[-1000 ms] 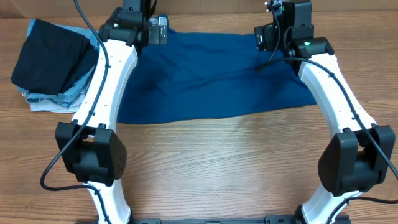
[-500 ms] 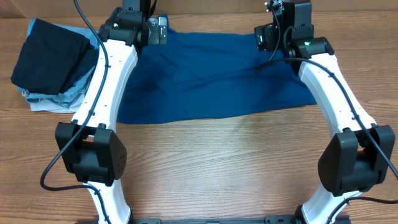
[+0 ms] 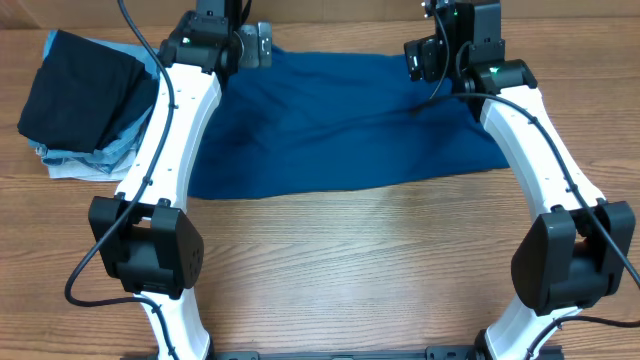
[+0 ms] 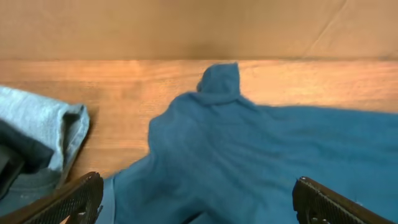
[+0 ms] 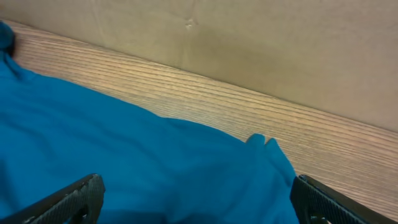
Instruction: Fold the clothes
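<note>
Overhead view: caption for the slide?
Left pincer and right pincer open at the far edge of the spread blue T-shirt; stacked clothes at left.

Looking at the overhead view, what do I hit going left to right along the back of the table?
Black garment → left gripper → right gripper. The royal-blue T-shirt spreads under both grippers, so it's left unplaced.

No readable text, label, brand or number shows anywhere.
</note>
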You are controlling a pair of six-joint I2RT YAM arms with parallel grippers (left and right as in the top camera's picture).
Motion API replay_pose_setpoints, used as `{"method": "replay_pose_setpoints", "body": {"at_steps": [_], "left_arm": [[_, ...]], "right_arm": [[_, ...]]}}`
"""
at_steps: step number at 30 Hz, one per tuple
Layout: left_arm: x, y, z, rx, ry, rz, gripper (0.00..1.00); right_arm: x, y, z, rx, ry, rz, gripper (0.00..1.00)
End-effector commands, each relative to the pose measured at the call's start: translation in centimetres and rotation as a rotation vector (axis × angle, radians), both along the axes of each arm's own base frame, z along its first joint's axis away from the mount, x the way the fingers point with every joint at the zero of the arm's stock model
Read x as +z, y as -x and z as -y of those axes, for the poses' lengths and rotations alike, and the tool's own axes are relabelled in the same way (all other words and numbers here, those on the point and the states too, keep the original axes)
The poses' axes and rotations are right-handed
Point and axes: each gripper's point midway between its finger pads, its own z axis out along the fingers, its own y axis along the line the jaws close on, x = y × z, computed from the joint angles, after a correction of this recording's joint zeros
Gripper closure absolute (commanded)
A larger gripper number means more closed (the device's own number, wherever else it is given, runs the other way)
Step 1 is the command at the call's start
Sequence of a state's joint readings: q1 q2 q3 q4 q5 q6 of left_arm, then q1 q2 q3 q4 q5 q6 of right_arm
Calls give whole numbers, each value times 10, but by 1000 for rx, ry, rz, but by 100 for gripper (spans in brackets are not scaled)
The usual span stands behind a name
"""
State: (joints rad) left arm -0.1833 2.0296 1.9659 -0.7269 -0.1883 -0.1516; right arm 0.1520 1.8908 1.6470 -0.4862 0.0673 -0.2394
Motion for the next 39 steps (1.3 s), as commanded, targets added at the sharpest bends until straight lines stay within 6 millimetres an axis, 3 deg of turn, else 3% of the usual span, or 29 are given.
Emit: {"method": "replay_pose_setpoints", "body": {"at_steps": [1, 3, 7, 9, 12, 14, 16, 19, 21, 24, 25, 33, 34, 36, 37, 38, 39], "left_arm": [[12, -4, 6, -15, 38, 36, 0], [14, -6, 7, -35, 19, 49, 10], [26, -10, 16, -76, 93, 76, 28], [32, -10, 14, -73, 151, 75, 27], [41, -16, -5, -53, 277, 90, 24], [39, -25, -20, -41, 295, 109, 23], [32, -33, -29, -29, 287, 118, 20], [6, -49, -29, -36, 274, 108, 16], [-32, -63, -26, -47, 275, 73, 11], [-65, -70, -11, -122, 315, 30, 7], [-77, -72, -8, -138, 331, 20, 2], [-112, -79, -7, -188, 276, -6, 1], [-115, -76, -2, -206, 296, -21, 11], [-98, -73, 1, -222, 310, -10, 23], [-91, -72, 0, -220, 306, -5, 35], [-68, -66, -3, -204, 291, -2, 60], [-59, -61, -6, -193, 282, -13, 92]], "right_arm": [[-1, 3, -4, 13, -21, -18, 0], [1, 1, 5, -66, -98, -17, 0], [21, -9, 41, -176, -171, 28, 1], [42, -15, 65, -226, -196, 66, 0], [85, -25, 106, -277, -257, 176, 0], [90, -34, 122, -277, -275, 223, 4], [66, -50, 137, -301, -272, 219, 5], [4, -72, 138, -292, -257, 145, 6], [-39, -87, 133, -240, -252, 109, 5], [-81, -95, 134, -245, -252, 68, 2], [-95, -98, 134, -229, -236, 60, 0], [-127, -111, 129, -167, -211, 78, 0], [-125, -108, 127, -158, -219, 64, 2], [-105, -103, 126, -157, -220, 65, 6], [-93, -101, 126, -157, -220, 73, 9], [-65, -94, 125, -169, -237, 81, 18], [-48, -86, 123, -174, -248, 79, 25]]}}
